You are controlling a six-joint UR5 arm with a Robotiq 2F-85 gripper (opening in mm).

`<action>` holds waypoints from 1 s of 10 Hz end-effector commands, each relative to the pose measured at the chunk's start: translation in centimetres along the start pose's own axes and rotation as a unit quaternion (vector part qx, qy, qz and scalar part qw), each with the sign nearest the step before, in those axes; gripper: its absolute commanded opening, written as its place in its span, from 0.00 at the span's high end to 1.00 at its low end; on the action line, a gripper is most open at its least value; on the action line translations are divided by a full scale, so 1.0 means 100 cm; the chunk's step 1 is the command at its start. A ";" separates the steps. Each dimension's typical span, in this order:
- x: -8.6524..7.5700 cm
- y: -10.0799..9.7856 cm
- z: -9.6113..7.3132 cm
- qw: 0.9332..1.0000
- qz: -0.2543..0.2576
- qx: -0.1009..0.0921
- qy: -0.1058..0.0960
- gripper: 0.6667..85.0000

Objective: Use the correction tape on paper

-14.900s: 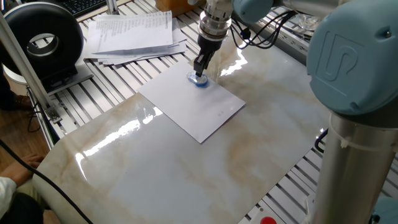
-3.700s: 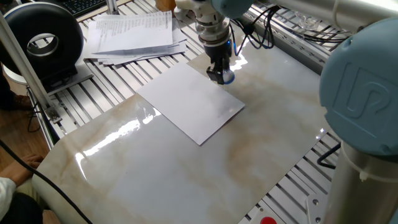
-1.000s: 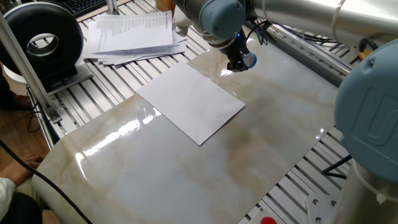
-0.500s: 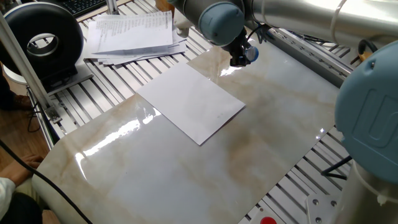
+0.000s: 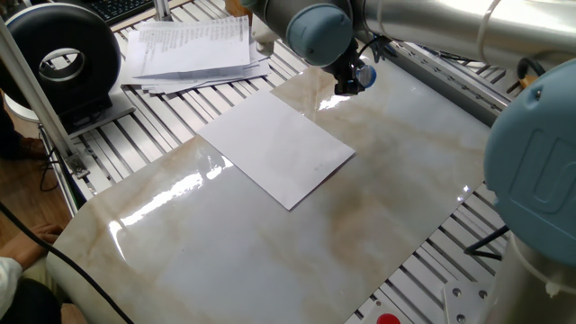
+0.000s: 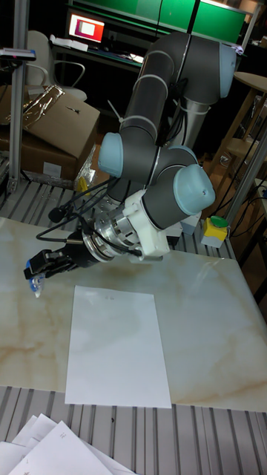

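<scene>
The paper (image 5: 274, 147) is a blank white sheet lying flat on the marble tabletop (image 5: 270, 243); in the tall fixed view the paper (image 6: 115, 346) sits below the arm. My gripper (image 5: 351, 83) hangs above the table beyond the sheet's far right corner, clear of it. It is shut on the correction tape (image 5: 362, 77), a small blue and clear dispenser. In the tall fixed view the gripper (image 6: 41, 267) points left with the correction tape (image 6: 33, 282) at its tip, lifted off the table and left of the sheet.
A stack of printed papers (image 5: 191, 49) lies at the back left, next to a black round device (image 5: 61, 63). A red button (image 5: 387, 319) sits at the near right edge. A yellow and green button box (image 6: 213, 228) stands behind the table.
Since 3.7 s ago the gripper lifted off the sheet's far corner and carried the correction tape right and away. Over the last half second it barely moved.
</scene>
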State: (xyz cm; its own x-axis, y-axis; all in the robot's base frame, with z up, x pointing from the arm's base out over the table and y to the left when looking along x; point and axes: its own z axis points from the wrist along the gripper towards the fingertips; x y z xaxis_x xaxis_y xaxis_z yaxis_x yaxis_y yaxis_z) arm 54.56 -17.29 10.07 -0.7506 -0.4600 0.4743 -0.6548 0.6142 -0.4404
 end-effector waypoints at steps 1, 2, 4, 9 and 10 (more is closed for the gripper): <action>-0.003 0.004 0.000 1.000 0.003 -0.010 -0.006 0.99; -0.006 0.012 0.000 1.000 0.009 -0.024 -0.013 0.99; -0.015 0.038 -0.007 0.996 0.040 -0.074 -0.037 0.99; -0.065 0.069 -0.034 0.967 0.141 -0.149 -0.150 0.99; -0.074 0.065 -0.037 0.963 0.150 -0.147 -0.169 0.99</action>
State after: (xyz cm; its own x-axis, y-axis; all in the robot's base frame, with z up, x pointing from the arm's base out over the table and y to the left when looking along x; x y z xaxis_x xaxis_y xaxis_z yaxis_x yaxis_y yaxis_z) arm 54.75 -9.78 6.75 -0.8925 -0.4130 0.1814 -0.4503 0.8391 -0.3052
